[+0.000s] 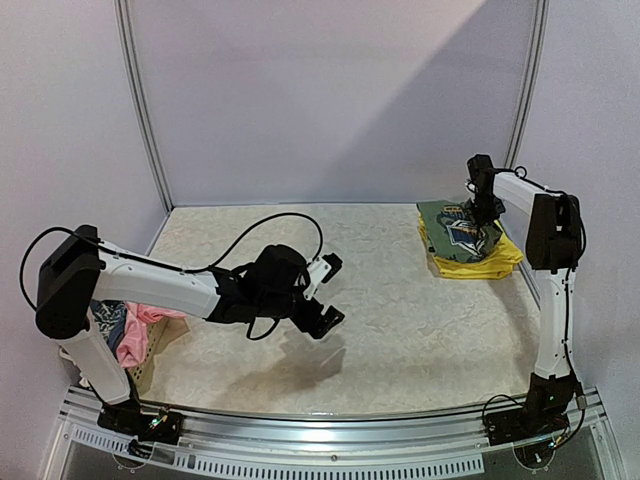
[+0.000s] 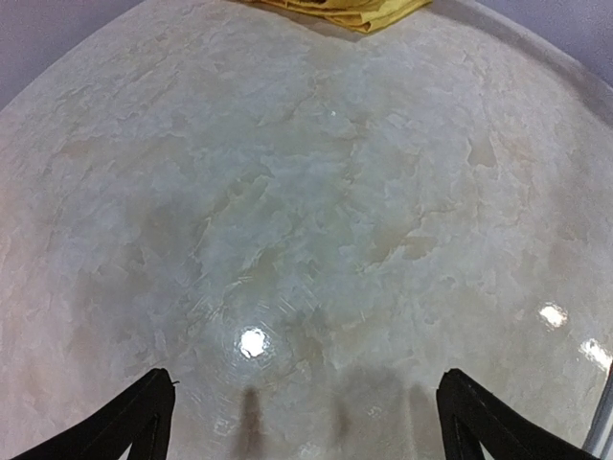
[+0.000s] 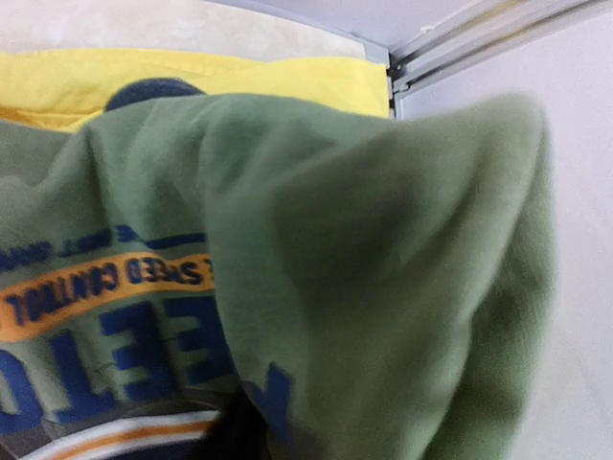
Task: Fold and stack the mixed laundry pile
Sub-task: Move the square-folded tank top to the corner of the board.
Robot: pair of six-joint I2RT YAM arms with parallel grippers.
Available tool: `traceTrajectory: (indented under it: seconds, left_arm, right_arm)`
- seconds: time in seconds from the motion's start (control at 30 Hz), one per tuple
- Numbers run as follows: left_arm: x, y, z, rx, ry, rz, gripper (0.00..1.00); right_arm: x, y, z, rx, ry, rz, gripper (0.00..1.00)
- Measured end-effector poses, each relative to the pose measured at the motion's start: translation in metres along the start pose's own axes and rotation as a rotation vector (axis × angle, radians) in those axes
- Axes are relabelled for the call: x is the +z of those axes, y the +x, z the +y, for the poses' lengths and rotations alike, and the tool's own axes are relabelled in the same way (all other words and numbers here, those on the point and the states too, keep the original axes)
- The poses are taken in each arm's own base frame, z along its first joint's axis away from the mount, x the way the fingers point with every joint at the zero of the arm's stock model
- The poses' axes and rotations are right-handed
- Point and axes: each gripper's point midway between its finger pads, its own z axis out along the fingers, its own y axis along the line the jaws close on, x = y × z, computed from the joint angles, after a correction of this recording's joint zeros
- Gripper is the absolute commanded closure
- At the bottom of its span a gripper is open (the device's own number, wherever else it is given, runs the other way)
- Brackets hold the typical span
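Right wrist view is filled by the green top point(image 3: 316, 240): a fold of it hangs right in front of the lens and hides the fingers, but the right claw point(image 1: 487, 212) is part open and still opening, letting the cloth go. Below the fold the top's chest print shows blue and orange lettering, upside down in this view. Behind the top lies a band of the yellow shorts point(image 3: 192, 81), ending at the metal corner rail.

From the top camera, the right claw sits at the far right corner of the counter point(image 1: 400, 330), at the far end of the green top point(image 1: 460, 232). The top lies print up on the folded yellow shorts point(image 1: 480, 265), its end at the claw lifted and bunched. The stack's long axis runs on a slant, from far left to near right, and its near end points at the counter's right edge. Yellow shows past the green along the near and right sides.

The left claw point(image 1: 335, 290) hovers over the bare middle of the counter, turned on its side, its fingers spread wide with nothing between them. Its own camera shows the same left claw point(image 2: 306, 383) above the counter point(image 2: 306, 192), with a corner of the yellow shorts point(image 2: 354, 11) at the top edge.

A pink piece point(image 1: 135, 335) and a blue-grey piece point(image 1: 110, 320) lie bunched off the counter's left edge, beside the left arm's base.
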Motion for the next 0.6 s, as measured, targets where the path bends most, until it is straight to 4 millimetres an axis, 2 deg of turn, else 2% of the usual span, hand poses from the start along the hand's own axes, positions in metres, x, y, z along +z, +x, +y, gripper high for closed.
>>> traceTrajectory:
  seconds: [0.13,0.3,0.4,0.6]
  left_arm:
    - [0.0,0.0,0.0,0.0,0.0,0.0,0.02]
    - [0.0,0.0,0.0,-0.001,0.0,0.001,0.02]
    - [0.0,0.0,0.0,-0.002,-0.002,0.001,0.02]
    - [0.0,0.002,0.003,-0.006,-0.014,0.008,0.02]
  right_arm:
    - [0.0,-0.003,-0.013,0.034,0.07,-0.007,0.22]
    - [-0.006,-0.007,-0.025,0.113,0.106,-0.025,0.15]
    - [-0.022,-0.015,-0.032,0.162,0.104,-0.058,0.1]
    - [-0.075,-0.042,-0.039,0.216,0.094,-0.17,0.09]
